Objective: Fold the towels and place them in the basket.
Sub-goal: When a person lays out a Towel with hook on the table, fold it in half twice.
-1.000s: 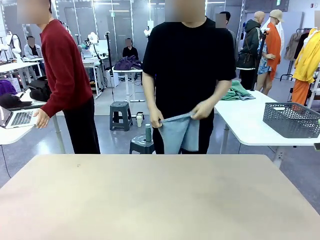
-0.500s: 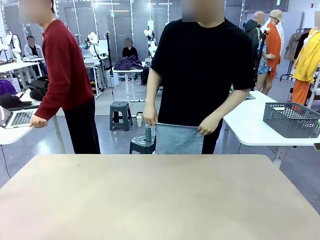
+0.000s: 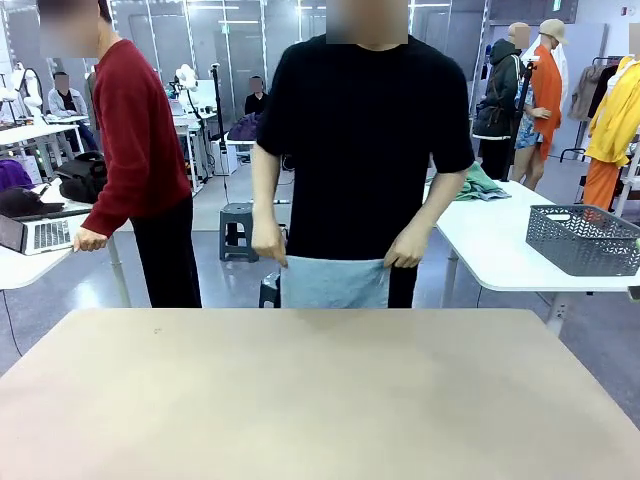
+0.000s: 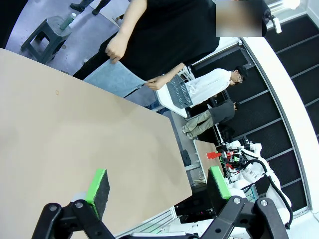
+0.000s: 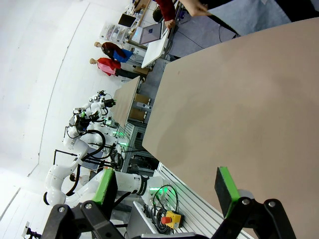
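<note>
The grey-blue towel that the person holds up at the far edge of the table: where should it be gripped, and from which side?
Probably best the top hem of the towel, midway between the person's hands. The cloth hangs flat and stretched there, facing the robot; its lower part is behind the table edge. Come across the table from the near side, from above.

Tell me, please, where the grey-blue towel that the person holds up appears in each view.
Front view: the towel hangs at the picture's centre, just at the far edge of the table.
Left wrist view: the towel is upper left of centre, beyond the table's edge.
Right wrist view: the towel is at the top edge, right of centre.
Shared landmark: the beige table, whose far edge runs beside the towel.
</note>
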### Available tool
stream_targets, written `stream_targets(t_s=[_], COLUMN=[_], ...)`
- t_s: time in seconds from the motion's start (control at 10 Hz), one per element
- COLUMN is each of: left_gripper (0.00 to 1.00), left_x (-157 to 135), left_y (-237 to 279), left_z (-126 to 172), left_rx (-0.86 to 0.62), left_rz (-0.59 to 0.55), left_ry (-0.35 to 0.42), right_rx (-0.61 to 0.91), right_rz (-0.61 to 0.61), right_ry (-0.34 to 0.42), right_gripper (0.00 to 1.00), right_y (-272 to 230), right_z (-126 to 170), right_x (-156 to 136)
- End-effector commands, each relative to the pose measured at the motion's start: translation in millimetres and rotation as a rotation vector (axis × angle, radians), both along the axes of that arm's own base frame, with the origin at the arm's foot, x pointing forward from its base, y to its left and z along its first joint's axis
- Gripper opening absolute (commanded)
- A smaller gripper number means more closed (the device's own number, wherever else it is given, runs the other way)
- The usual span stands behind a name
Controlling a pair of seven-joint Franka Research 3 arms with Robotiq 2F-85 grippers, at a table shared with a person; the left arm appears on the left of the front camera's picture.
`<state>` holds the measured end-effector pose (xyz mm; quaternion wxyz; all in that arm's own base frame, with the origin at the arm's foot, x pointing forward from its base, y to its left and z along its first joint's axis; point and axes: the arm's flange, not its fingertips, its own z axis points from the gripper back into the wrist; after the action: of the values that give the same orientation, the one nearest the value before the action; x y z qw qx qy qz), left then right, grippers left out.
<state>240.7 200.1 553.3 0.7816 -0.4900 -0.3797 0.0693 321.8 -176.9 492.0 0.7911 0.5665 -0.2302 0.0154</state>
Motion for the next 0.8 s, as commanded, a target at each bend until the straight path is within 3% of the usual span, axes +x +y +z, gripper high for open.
stream_targets(t_s=[0.0, 0.7], left_gripper=[1.0, 1.0], left_x=[2.2, 2.2], left_y=[1.3, 1.3], left_z=[2.5, 2.5], left_rx=[-0.006, -0.006], left_rz=[-0.009, -0.009], left_ry=[-0.023, -0.023], right_rx=[0.008, 0.008], right_rz=[0.004, 0.004], right_ry=[-0.007, -0.007], right_gripper=[1.0, 1.0], right_y=[-0.5, -0.5], right_z=[0.7, 0.7], right_x=[-0.5, -0.5])
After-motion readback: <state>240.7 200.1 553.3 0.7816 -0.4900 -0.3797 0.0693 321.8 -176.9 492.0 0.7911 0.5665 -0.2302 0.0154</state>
